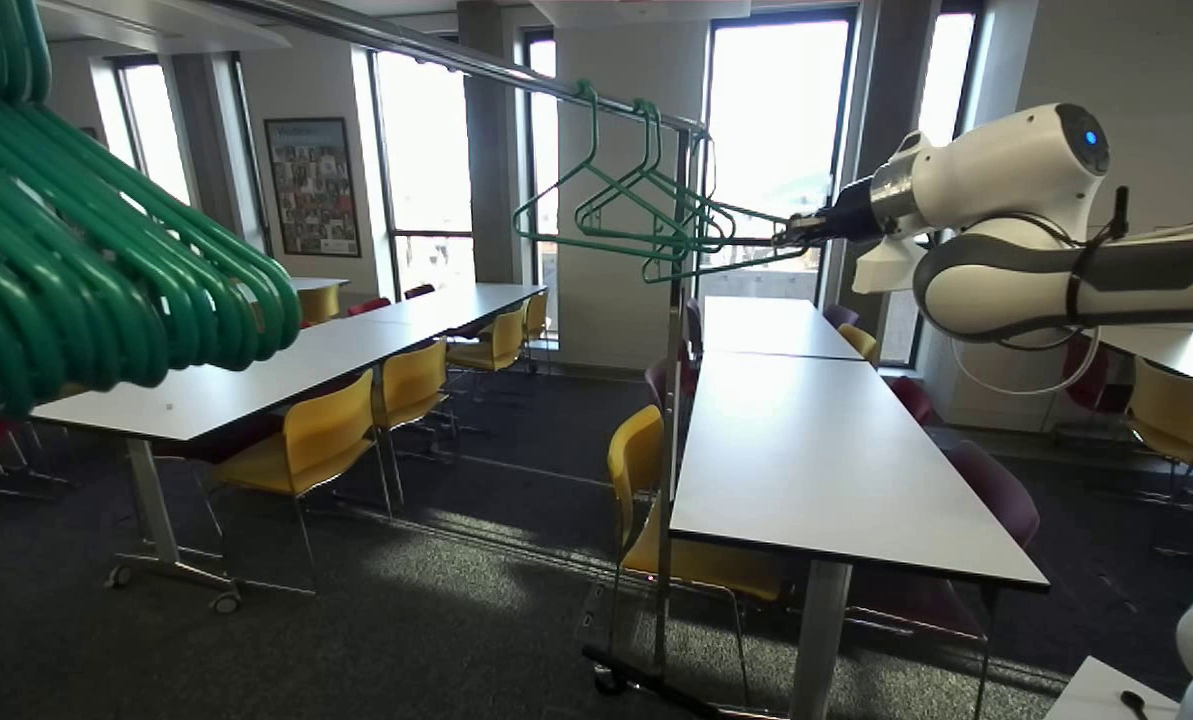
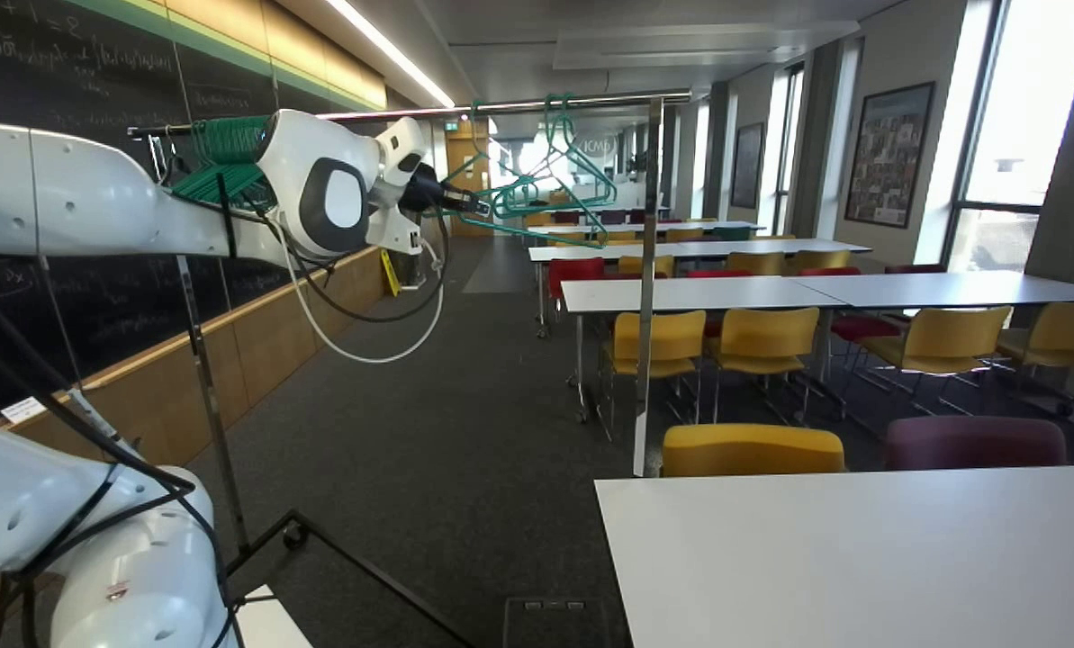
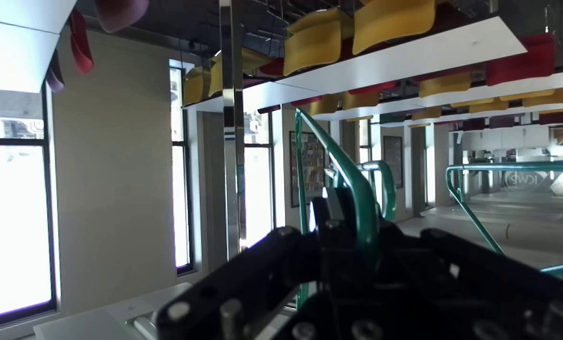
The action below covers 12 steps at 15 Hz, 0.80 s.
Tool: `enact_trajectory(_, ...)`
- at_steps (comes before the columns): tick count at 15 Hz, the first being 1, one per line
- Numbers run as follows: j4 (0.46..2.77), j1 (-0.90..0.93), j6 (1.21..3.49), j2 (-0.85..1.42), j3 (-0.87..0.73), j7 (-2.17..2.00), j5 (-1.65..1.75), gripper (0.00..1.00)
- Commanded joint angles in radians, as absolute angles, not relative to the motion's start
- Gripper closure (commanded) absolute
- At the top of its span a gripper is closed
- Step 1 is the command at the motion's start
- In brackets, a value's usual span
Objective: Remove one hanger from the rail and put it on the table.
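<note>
A thin green hanger runs into the jaws of my gripper, which is shut on one of its lower corners. This hanger slants away from the arm at the end of the rail; whether its hook still rests on the bar cannot be told. A few more green hangers hang from the rail just beside it. Below stands the table, white-topped; its near part also shows in an exterior view. In the wrist view the room appears upside down, with the table in the upper left corner.
A dense bunch of green hangers fills the rail's far end from the gripper. The rack's metal upright stands at the table's edge, close to the held hanger. A yellow chair and purple chairs flank the table.
</note>
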<state>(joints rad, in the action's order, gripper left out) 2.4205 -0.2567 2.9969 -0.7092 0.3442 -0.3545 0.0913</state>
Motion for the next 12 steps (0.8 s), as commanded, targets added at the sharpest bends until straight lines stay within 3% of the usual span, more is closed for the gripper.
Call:
enact_trajectory(1, 2.487, -0.279, 2.922, -0.792, 0.347, -0.35, 0.089, 0.99)
enact_trajectory(8, 2.568, -0.446, 2.713, -0.722, 0.385, -0.413, 0.196, 0.99)
enact_trajectory(12, 2.535, -0.701, 2.726, -0.581, 0.487, -0.545, 0.426, 0.99)
